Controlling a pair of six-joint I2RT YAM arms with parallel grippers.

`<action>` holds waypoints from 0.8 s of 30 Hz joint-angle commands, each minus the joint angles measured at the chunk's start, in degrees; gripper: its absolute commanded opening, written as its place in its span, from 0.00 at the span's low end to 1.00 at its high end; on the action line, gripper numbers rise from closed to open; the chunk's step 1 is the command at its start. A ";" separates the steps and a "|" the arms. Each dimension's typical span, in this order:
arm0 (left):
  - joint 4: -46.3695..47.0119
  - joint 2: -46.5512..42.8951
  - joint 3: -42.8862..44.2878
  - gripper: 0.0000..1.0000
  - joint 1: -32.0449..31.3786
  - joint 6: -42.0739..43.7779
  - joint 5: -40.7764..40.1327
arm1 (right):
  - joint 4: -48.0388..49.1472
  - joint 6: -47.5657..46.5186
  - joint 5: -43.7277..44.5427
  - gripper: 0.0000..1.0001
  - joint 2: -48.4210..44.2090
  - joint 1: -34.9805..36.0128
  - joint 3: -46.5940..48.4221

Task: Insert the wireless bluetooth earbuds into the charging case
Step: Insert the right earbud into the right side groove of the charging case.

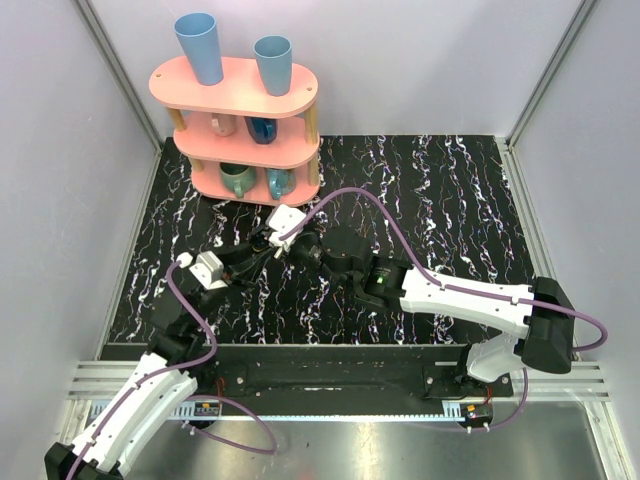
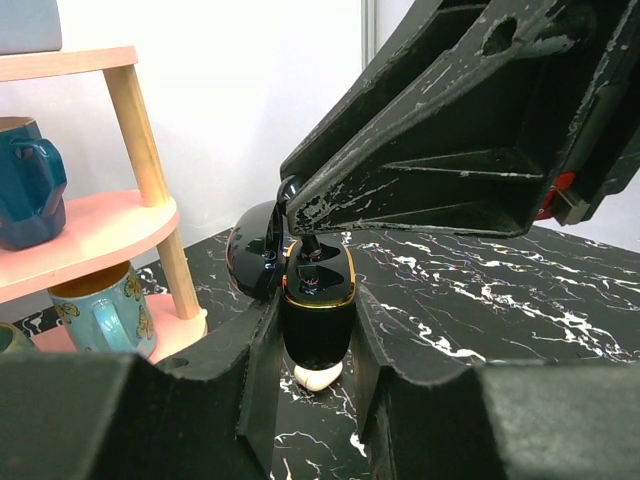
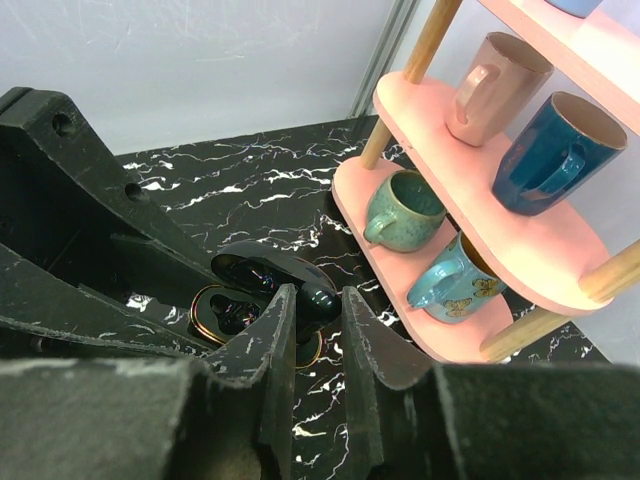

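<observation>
Currently I find the left gripper (image 2: pixel 315 345) clamped tight on the upright, open black charging case (image 2: pixel 318 305) over the marbled table (image 2: pixel 480 290), and the right gripper (image 3: pixel 318 305) at its lid, nearly closed, though I cannot tell whether it holds anything.

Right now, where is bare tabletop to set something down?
Free: the far right of the table, between the pink shelf and the right wall. Crowded: centre-left, where left gripper and right gripper meet at the charging case.
</observation>
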 commanded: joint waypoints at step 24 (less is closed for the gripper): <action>0.17 0.74 7.02 0.00 -0.06 -3.33 -5.18 | -4.59 -2.69 -6.33 0.19 -0.45 1.17 0.06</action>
